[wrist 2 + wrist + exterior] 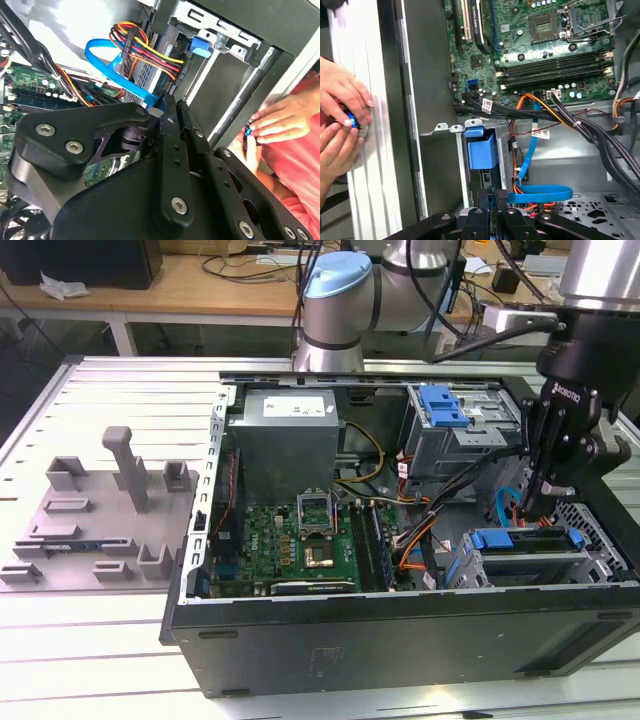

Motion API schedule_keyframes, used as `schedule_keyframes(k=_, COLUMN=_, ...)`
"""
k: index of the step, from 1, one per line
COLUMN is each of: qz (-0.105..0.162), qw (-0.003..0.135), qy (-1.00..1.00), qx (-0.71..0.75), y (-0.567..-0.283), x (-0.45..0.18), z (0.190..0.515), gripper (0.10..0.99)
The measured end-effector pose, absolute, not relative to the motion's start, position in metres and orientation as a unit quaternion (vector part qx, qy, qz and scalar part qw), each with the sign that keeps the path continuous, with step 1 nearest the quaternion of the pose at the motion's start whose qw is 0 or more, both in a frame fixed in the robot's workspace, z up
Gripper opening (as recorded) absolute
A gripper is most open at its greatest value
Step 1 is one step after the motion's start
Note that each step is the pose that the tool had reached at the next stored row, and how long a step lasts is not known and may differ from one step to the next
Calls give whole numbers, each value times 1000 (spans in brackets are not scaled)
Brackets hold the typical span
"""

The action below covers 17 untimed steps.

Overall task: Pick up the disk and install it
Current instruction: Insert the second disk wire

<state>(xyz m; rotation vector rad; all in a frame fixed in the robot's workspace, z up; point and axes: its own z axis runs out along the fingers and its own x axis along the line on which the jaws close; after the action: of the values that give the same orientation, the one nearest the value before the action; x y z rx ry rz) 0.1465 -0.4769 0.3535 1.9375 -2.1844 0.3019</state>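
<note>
In the open computer case (400, 630), disk (515, 539) lengthwise across the exterior view, narrow claw (541, 508) just above.

text: none legible | labels on power supply (288, 406) and cables (539, 133): unreadable

— You can't see where the gripper (545, 502) ends in the exterior view: its tips sink behind the drive cage (525, 562) at the case's right.

— And in the wrist views?

— In the second wrist view the gripper's black body (150, 190) covers most of the motherboard (30, 85). The jaws stand nearly shut, but you can't tell whether they hold anything.

— The person's hands?

— In the first wrist view the hands (342, 120) are cut off by the picture's edge. They pinch something small and blue (352, 120), too small for you to tell.
</note>
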Motion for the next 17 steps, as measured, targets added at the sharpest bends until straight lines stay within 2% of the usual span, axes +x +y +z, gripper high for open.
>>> schedule_keyframes(k=2, qz=86, qw=84, qy=-743, qx=659, y=-484, x=146, z=354, gripper=161)
schedule_keyframes(k=6, qz=68, qw=62, qy=-745, qx=660, y=-491, x=146, z=354, gripper=161)
schedule_keyframes(k=9, qz=42, qw=33, qy=-748, qx=662, y=-502, x=146, z=354, gripper=161)
schedule_keyframes(k=13, qz=29, qw=21, qy=-748, qx=662, y=-516, x=146, z=354, gripper=161)
schedule_keyframes(k=17, qz=26, qw=18, qy=-748, qx=663, y=-521, x=146, z=354, gripper=161)
